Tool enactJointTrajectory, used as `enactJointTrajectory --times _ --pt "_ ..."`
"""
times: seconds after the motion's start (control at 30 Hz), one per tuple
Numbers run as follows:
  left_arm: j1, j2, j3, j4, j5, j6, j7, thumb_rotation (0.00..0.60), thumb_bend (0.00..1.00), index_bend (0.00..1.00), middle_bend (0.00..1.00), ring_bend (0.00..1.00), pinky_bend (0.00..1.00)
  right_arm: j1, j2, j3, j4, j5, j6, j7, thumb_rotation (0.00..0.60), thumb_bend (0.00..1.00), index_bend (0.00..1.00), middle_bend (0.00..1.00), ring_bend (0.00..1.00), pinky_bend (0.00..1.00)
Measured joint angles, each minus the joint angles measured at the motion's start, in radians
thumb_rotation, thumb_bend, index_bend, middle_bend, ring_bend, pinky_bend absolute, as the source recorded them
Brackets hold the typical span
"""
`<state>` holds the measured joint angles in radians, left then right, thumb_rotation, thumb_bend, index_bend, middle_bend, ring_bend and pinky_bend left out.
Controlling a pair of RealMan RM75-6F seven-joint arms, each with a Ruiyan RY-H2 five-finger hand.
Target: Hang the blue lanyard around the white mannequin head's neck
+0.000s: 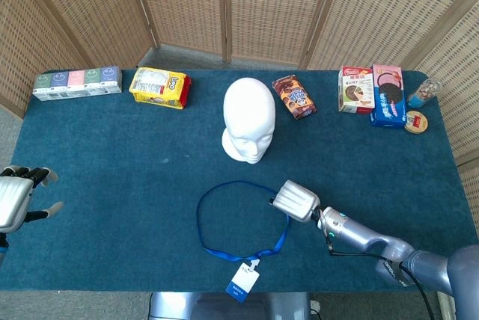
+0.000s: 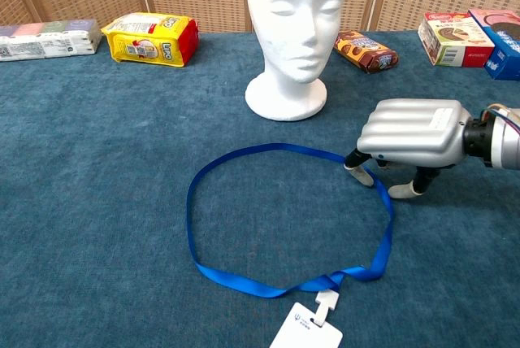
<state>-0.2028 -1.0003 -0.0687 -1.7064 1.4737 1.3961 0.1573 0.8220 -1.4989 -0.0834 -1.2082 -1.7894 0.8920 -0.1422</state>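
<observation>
The blue lanyard (image 1: 217, 249) (image 2: 244, 279) lies flat in a loop on the blue cloth, its white badge (image 2: 307, 337) at the near edge. The white mannequin head (image 1: 249, 120) (image 2: 292, 23) stands upright just behind the loop, facing me. My right hand (image 1: 294, 200) (image 2: 410, 128) hovers palm down over the loop's right side, fingertips (image 2: 358, 175) down at the strap; I cannot tell if they touch it. Nothing is held. My left hand (image 1: 16, 197) waits at the table's left edge, fingers apart, empty.
Along the back stand a row of small cartons (image 1: 77, 83), a yellow snack bag (image 1: 159, 87), a brown cookie pack (image 1: 294, 96) and biscuit boxes (image 1: 374, 92) with a small jar (image 1: 421, 94). Wicker screens close off the rear.
</observation>
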Motion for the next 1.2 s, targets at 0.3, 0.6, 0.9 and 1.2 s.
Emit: enactJointTrajectory --times 0.3,0.6,0.9,1.2 --pt "0.002 -0.003 0.0 0.009 0.002 0.006 -0.008 0.52 0.1 0.43 0.51 0.45 0.34 0.006 -0.012 -0.008 0.0 0.008 -0.004 -0.006 0.6 0.35 0.49 0.99 1.0 1.0" --pt "0.004 -0.004 -0.001 0.014 0.005 0.013 -0.015 0.514 0.1 0.43 0.51 0.45 0.34 0.007 -0.016 -0.008 0.0 0.02 -0.003 -0.011 0.6 0.41 0.51 0.99 1.0 1.0" --pt "0.003 -0.008 0.001 0.018 0.007 0.012 -0.016 0.514 0.1 0.43 0.51 0.45 0.34 0.009 -0.017 -0.015 -0.001 0.027 -0.007 -0.016 0.6 0.45 0.52 0.99 1.0 1.0" --pt "0.0 -0.011 0.003 0.017 0.016 0.012 -0.016 0.511 0.1 0.43 0.51 0.45 0.34 0.01 -0.02 -0.019 0.001 0.031 -0.005 -0.01 0.6 0.49 0.54 0.99 1.0 1.0"
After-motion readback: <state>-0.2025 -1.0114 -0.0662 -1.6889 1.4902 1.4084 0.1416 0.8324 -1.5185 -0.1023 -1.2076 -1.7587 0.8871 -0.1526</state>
